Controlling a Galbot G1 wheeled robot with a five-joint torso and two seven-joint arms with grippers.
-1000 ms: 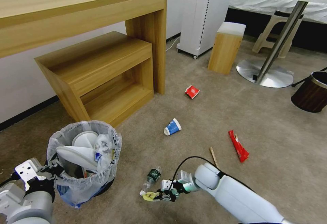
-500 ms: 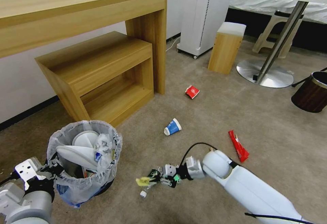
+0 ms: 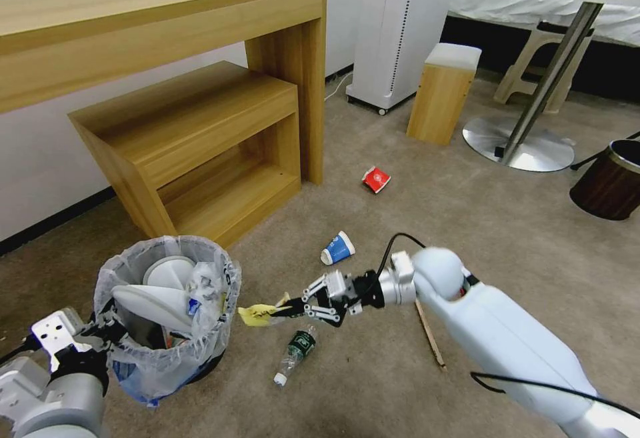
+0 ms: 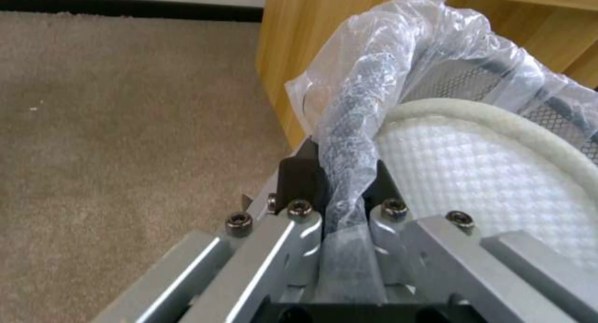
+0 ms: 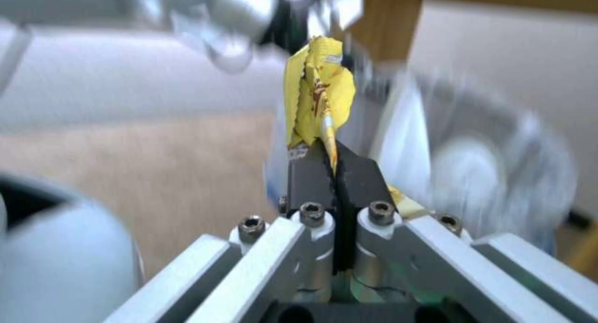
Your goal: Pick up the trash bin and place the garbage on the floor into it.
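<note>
1. Floor [image 3: 533, 258]: beige carpet carrying all the loose litter. It runs out from the trash bin, the landmark used below.
2. Wooden shelf unit [image 3: 193, 138]: stands directly behind the trash bin, against the wall.
3. Trash bin [image 3: 163, 315]: small black bin with a crinkly whitish liner. It is pinched at its near rim, seemingly so that it travels with the robot. White slippers [image 3: 150, 295] already fill much of the inside; whatever lies beneath them is hidden. Whether the base rests on the floor or hangs clear cannot be told.
4. Right gripper [image 3: 283, 309]: just beside the trash bin's right side, jaws pressed together on the yellow wrapper [image 3: 257, 315]. It appears to be carrying the wrapper toward the opening for release. The right wrist view is smeared, so the bin rim behind the wrapper is hard to make out.
5. Left gripper [image 4: 339, 192]: at the trash bin's near rim, jaws clamped on rim and liner together. Its body is cut off at the head view's edge.
6. Clear bottle [image 3: 297, 351]: lying near the trash bin, below the right gripper, not yet collected.
7. Wooden stick [image 3: 430, 338]: farther out, partly covered by the right arm.
8. Blue cup [image 3: 338, 249]: on its side, well beyond the trash bin.
9. Red cup [image 3: 376, 179]: farthest from it.
</note>
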